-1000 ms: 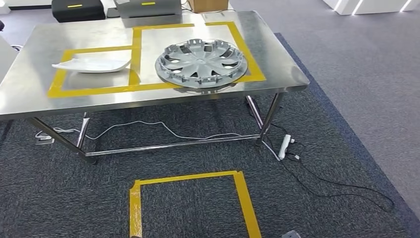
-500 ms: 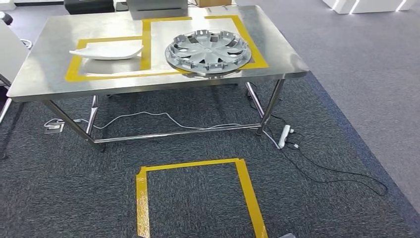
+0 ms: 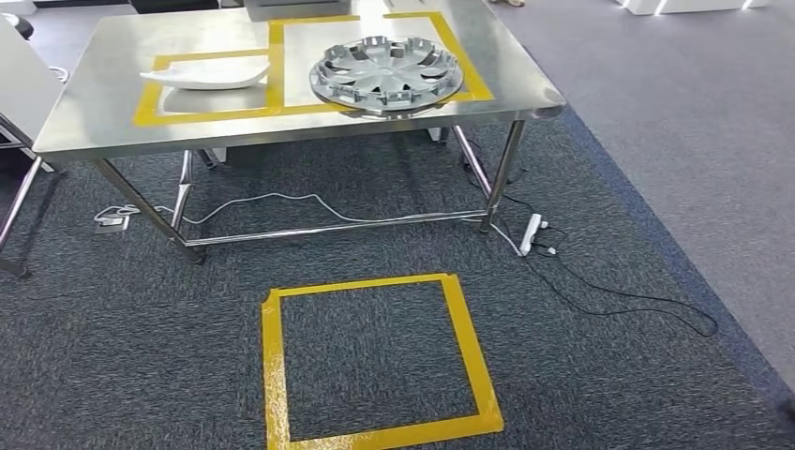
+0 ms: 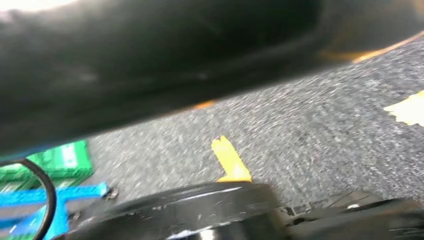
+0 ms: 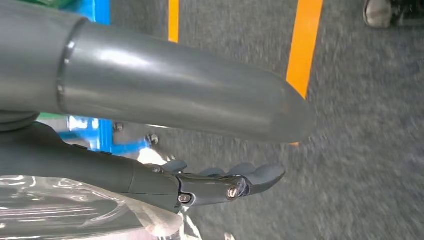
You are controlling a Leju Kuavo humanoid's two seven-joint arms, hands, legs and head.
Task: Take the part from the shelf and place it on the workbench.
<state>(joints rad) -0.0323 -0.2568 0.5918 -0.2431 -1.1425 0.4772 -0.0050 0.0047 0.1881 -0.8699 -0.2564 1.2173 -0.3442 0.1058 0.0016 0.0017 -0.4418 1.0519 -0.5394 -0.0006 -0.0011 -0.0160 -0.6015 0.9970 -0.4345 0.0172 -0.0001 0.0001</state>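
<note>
Wheel cover (image 3: 386, 75) flat on counter (image 3: 94, 103) in right taped box, near rim over the front tape. White curved part (image 3: 206, 72) in left box. Unclear which is the task's part. Right hand (image 5: 220, 182) hanging over carpet, fingers (image 5: 260, 175) stretched out close together, holding nothing. Left hand lost in dark blur, grip impossible to tell. Risks: power strip (image 3: 532, 233) and cable (image 3: 619, 298) on floor near counter leg, could snag a foot; a bump to counter could slide cover off the edge.

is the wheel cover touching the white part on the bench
Apart. The head view shows a yellow tape strip and bare steel between the wheel cover and the white part.
</note>
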